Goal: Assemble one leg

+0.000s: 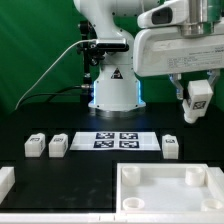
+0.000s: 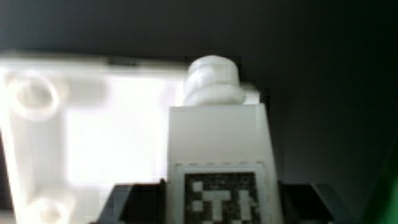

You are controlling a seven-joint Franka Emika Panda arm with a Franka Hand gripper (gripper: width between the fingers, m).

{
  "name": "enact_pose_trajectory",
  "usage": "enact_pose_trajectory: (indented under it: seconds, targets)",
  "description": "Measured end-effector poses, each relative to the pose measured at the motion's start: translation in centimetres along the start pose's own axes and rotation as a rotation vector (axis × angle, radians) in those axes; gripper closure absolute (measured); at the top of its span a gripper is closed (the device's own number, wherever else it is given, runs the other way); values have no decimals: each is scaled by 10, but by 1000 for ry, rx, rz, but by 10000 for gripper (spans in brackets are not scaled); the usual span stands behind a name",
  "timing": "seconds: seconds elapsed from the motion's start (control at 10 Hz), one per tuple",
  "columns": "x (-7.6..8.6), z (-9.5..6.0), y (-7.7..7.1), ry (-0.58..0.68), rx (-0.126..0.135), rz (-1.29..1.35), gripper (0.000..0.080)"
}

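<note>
My gripper point(image 1: 197, 108) is shut on a white leg point(image 1: 198, 97) with a black-and-white tag and holds it in the air at the exterior view's right, above the table. In the wrist view the held leg point(image 2: 221, 135) stands between the dark fingers point(image 2: 134, 200), its round peg pointing away, over the large white panel point(image 2: 71, 120). Three more legs lie on the black table: two at the exterior view's left point(image 1: 36, 146) point(image 1: 58, 147) and one at the right point(image 1: 171, 147). The white panel point(image 1: 132, 189) with raised rims lies at the front right.
The marker board point(image 1: 115, 140) lies flat in the middle of the table before the robot base point(image 1: 112, 90). A white block point(image 1: 5, 181) sits at the front left edge. A green backdrop stands behind.
</note>
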State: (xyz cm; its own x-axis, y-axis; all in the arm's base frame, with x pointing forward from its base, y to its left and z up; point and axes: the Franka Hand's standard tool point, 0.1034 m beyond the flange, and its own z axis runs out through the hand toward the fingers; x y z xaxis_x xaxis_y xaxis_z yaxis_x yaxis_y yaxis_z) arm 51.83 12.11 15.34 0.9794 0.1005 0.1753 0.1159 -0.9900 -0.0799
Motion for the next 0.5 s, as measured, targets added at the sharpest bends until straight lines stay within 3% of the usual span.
enact_pose_trajectory:
  seconds: [0.2, 0.3, 0.4, 0.5]
  targets:
    - [47, 4, 5, 189, 11, -61, 508]
    - [71, 3, 7, 344, 12, -72, 508]
    - [81, 3, -1, 496, 20, -75, 508]
    - [63, 23, 3, 501, 17, -79, 508]
